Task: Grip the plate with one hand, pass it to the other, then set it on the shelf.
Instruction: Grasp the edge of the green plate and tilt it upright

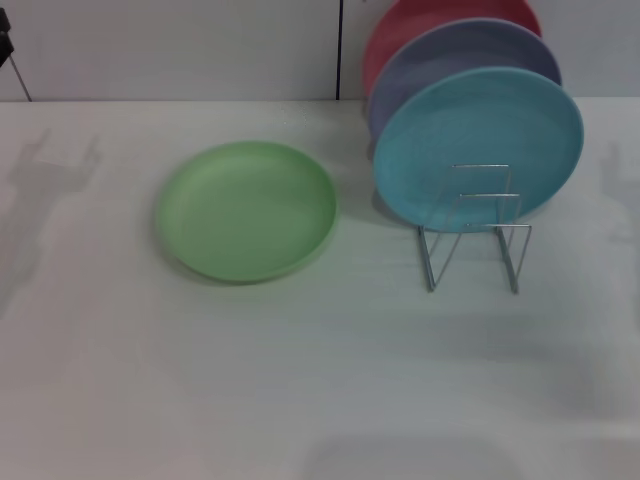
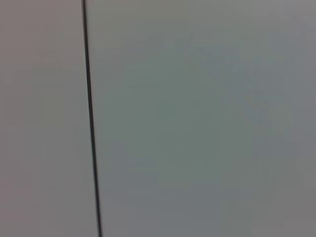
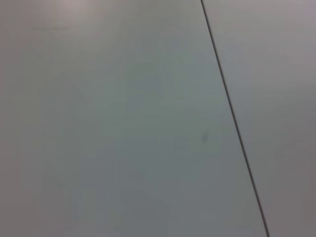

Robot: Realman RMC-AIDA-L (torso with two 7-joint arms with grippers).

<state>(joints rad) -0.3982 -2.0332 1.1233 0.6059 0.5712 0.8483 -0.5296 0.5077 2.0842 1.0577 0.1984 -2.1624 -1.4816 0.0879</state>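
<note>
The light green plate [image 1: 247, 209] lies flat on the white table [image 1: 300, 380], left of centre in the head view. The silver wire rack [image 1: 478, 228] stands to its right, with free upright loops at its near end. Only a bit of the left gripper shows in the head view. Both wrist views show only a plain pale surface with one thin dark seam, in the left wrist view [image 2: 91, 123] and in the right wrist view [image 3: 232, 118].
In the rack stand a turquoise-blue plate [image 1: 480, 145], a lavender plate [image 1: 440, 62] behind it and a red plate [image 1: 420, 20] at the back. A wall [image 1: 180, 50] runs behind the table. A dark bit of the left gripper shows at the far left edge.
</note>
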